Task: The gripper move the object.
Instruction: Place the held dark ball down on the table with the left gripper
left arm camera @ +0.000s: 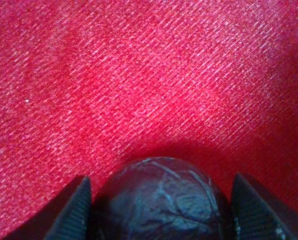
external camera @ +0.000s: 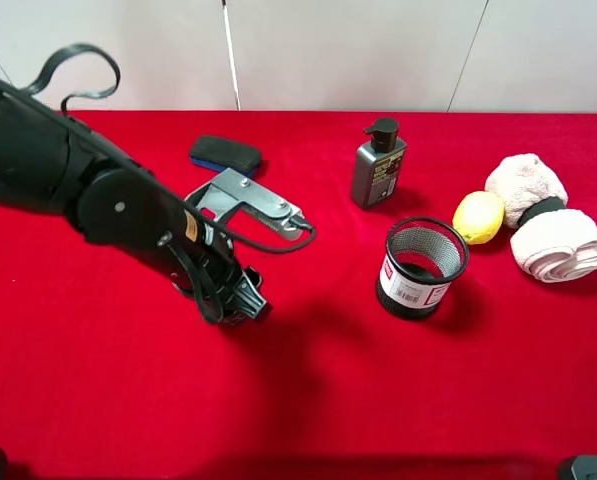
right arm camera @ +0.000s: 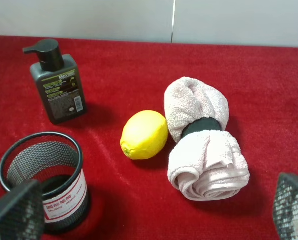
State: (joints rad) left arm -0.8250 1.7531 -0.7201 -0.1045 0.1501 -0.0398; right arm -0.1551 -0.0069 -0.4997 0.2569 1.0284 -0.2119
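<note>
ball [left arm camera: 161,197] crackled, round | held by left hand [left arm camera: 162,205] | right hand [right arm camera: 152,207] wide | ribbed cloth [left arm camera: 139,75]

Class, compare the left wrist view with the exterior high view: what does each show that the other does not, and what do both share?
Left wrist only: the dark crackled ball, between the fingers of the left gripper. Exterior high only: the eraser, pump bottle, mesh cup, lemon and rolled towel; the ball is hidden there. Both: the left gripper and the red cloth.
</note>
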